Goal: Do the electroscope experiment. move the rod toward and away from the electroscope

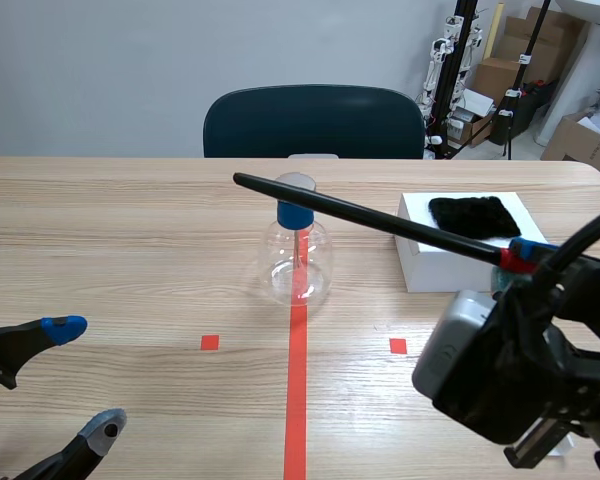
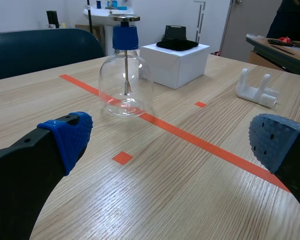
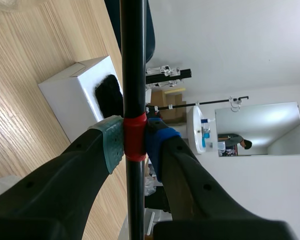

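Scene: wooden counter (image 1: 130, 230), dark chair (image 1: 313, 122) behind it. The electroscope (image 1: 298, 262) stood mid-counter and the rod (image 1: 370, 217) crossed over its cap, contact unclear. The left tool (image 1: 85, 378) sat low, wide open, empty.
Left wrist: clearest view of a white bracket (image 2: 257, 90) on the counter.
Right wrist: the right tool (image 3: 135, 142) was clamped on the rod's red band, white box (image 3: 75, 85) beyond.

a black rod (image 1: 360, 213) with a red band sits between the grey-green and blue pads of the right gripper (image 3: 135, 145). ahead of the left gripper (image 2: 174, 136), with its blue dotted pads, are a clear electroscope (image 2: 125, 80) capped in blue and a white box (image 2: 177, 62) under black cloth (image 2: 177, 44), on a pale wood-grain table (image 2: 165, 200) taped orange-red.
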Robot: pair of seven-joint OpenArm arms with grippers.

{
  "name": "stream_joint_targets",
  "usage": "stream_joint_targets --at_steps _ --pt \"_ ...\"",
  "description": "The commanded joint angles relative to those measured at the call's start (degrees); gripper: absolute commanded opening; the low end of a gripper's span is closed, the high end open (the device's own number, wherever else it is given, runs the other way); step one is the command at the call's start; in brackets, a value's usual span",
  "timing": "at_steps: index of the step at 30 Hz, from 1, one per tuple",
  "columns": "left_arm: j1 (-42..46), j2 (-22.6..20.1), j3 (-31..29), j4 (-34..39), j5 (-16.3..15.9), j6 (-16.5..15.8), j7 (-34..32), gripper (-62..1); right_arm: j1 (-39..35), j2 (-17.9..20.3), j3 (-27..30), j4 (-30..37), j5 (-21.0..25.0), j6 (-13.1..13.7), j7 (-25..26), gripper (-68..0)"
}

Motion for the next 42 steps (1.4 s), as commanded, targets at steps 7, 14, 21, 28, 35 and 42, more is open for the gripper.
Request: stream_joint_targets --at_steps 7,14,21,28,35,42 --pt "-0.3 -0.6 -0.4 0.6 -0.4 -0.1 -0.8 1.4 -0.1 0.6 0.1 0.3 0.2 -0.8 0.2 -63.4" --pt "-0.3 -0.6 -0.4 0.6 -0.4 -0.1 -0.8 1.4 -0.1 0.6 0.1 0.3 0.2 -0.8 0.2 -63.4" --pt "-0.3 -0.6 -0.4 0.6 -0.4 -0.1 -0.8 1.4 -0.1 0.6 0.1 0.3 0.2 -0.8 0.2 -63.4" --pt "-0.3 -0.6 -0.4 0.6 -0.4 -0.1 -0.8 1.4 -0.1 0.6 0.1 0.3 0.2 -0.8 0.2 -63.4" --pt "-0.3 -0.6 -0.4 0.6 -0.4 -0.1 -0.8 1.4 0.9 0.8 1.0 0.3 -1.8 -0.9 0.0 -63.4" --pt "-0.3 -0.6 -0.4 0.6 -0.4 -0.1 -0.8 1.4 6.3 1.4 4.2 0.3 -0.9 -0.9 0.2 -63.4"
